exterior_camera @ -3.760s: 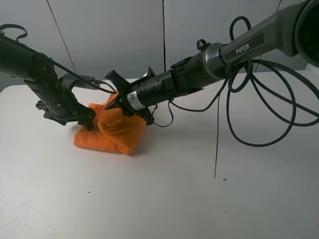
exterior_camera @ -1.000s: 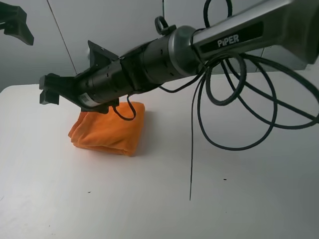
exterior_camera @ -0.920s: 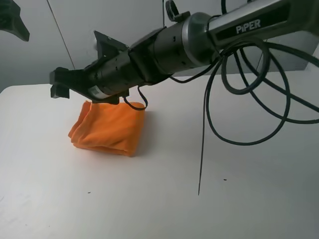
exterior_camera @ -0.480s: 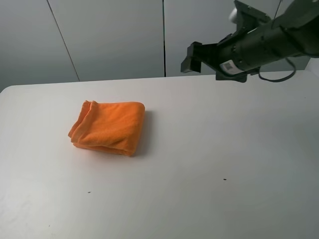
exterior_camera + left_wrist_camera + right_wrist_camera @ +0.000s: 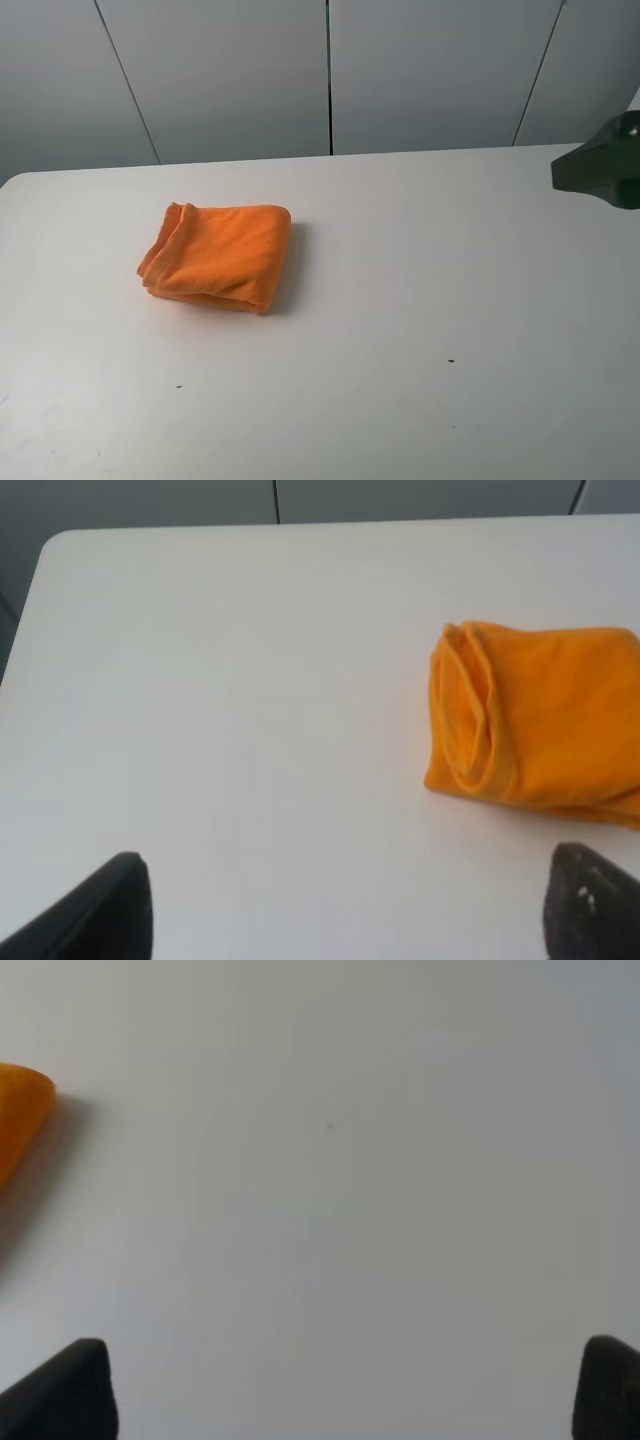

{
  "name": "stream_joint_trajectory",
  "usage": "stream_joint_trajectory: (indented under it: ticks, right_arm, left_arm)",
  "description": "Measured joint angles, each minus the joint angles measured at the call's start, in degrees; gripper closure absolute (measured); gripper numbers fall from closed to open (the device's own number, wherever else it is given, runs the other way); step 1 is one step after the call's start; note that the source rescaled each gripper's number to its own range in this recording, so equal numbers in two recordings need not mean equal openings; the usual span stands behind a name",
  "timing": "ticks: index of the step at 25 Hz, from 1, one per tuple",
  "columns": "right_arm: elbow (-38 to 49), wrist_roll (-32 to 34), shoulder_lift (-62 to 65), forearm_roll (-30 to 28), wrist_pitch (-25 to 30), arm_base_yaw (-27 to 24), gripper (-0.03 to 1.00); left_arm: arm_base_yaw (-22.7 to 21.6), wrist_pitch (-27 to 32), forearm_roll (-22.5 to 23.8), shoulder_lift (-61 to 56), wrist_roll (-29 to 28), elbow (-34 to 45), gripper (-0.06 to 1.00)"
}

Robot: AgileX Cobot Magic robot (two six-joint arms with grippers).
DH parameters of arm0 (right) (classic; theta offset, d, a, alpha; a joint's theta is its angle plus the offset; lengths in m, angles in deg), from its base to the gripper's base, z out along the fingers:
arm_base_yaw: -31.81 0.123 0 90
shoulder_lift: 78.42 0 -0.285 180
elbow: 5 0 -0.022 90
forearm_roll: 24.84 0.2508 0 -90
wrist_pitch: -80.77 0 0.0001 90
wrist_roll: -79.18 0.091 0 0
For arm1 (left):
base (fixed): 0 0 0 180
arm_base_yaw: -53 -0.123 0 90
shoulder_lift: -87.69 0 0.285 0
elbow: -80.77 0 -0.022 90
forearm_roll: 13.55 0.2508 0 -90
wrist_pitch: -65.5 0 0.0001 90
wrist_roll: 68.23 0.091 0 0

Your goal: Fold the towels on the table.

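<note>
An orange towel (image 5: 217,256) lies folded into a compact bundle on the far-left tabletop (image 5: 420,300), the job apparently finished, both claws spread wide, gripping nothing.

From the high camera, my right arm (image 5: 603,172) is only a dark blurred shape cut off at the right edge. Its pincer (image 5: 345,1385) shows only two fingertip corners in the right wrist view. My left pincer (image 5: 350,905) likewise shows just two dark tips. The orange towel (image 5: 20,1120) is cropped by the right edge there, its label hidden. The bench (image 5: 400,300) ends below the top edge.
</note>
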Motion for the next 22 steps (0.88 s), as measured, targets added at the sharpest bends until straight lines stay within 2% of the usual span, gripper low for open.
stream_joint_trajectory:
  ticks: [4,8,13,15,19,22]
  right_arm:
    - [0.0,1.4,12.9,-1.6,12.9,0.0,-0.03]
    - [0.1,-0.5,24.9,-2.8,21.3,0.0,-0.03]
    - [1.8,-4.7,38.7,-2.2,22.9,0.0,-0.03]
    - [1.8,-7.1,41.6,0.2,23.2,0.0,-0.03]
    - [3.6,-10.4,42.1,4.2,21.8,0.0,-0.03]
    - [7.0,-11.9,42.1,4.9,19.9,0.0,-0.03]
  left_arm:
    - [0.0,2.4,0.0,-9.2,0.0,3.5,-0.05]
    - [0.0,4.2,0.0,-16.6,0.0,6.0,-0.05]
    - [0.0,4.8,-0.2,-20.8,0.0,9.4,-0.05]
    - [0.0,4.8,-0.6,-20.8,0.0,10.2,-0.05]
    - [0.0,4.2,-0.8,-21.0,0.3,12.1,-0.05]
    - [0.0,3.6,-1.1,-21.0,0.6,14.7,-0.05]
